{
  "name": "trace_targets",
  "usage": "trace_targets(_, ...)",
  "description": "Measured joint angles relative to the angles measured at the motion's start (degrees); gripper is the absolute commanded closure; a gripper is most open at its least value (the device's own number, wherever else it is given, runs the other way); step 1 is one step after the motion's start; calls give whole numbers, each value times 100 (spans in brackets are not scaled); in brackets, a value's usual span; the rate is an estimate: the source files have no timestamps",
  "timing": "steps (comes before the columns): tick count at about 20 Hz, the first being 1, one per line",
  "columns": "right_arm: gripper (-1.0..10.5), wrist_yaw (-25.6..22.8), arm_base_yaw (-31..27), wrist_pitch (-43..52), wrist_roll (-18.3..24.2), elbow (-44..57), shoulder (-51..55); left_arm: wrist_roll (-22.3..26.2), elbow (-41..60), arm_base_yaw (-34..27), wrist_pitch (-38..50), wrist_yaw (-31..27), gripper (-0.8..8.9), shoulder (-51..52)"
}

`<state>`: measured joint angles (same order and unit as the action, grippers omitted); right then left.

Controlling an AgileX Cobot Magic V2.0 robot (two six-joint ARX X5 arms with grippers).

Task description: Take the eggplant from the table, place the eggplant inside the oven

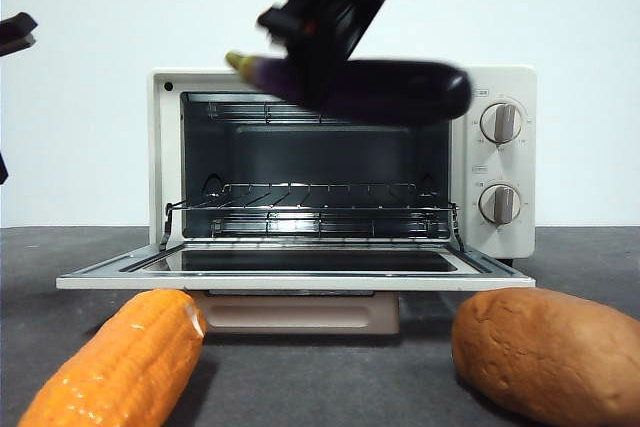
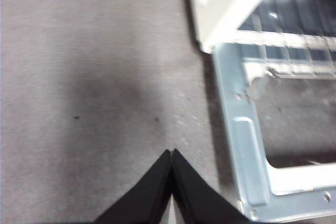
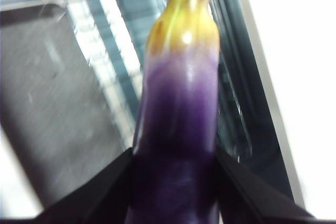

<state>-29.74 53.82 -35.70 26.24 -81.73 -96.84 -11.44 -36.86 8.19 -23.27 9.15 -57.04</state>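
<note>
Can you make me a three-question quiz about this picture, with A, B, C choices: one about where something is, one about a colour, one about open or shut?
1. Where is the eggplant?
A. On the rack
B. In the air before the oven's top edge
C. On the table

2. What colour is the corn?
A. Orange
B. Green
C. White

3. How is the door?
A. Shut
B. Half open
C. Folded down flat

Answers:
1 B: the right claw holds the eggplant up high; the rack is bare.
2 A: the corn lies orange on the table, across from a brown lump.
3 C: the door lies level below the opening. The left claw waits shut beside the door.
</note>
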Motion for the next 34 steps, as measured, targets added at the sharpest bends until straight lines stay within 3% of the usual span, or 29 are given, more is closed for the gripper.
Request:
trace_targets(3, 815, -50, -118, 599, 369, -2, -511, -9, 0, -201, 28, 304, 808, 0)
trace_targets(7, 815, -745, -240, 1591, 662, -2, -997, -4, 0, -214, 46, 459, 808, 0)
trace_targets(12, 735, -1049, -289, 1849, 1001, -2, -1412, 15, 0, -216, 116, 459, 808, 0)
trace_targets(16, 647, -1134, -291, 1937, 1019, -2, -1519, 39, 0, -216, 127, 461, 808, -2)
trace_targets(34, 654, -1357, 22, 1956, 780, -2, -1506, 59, 0, -216, 498, 621, 808, -752)
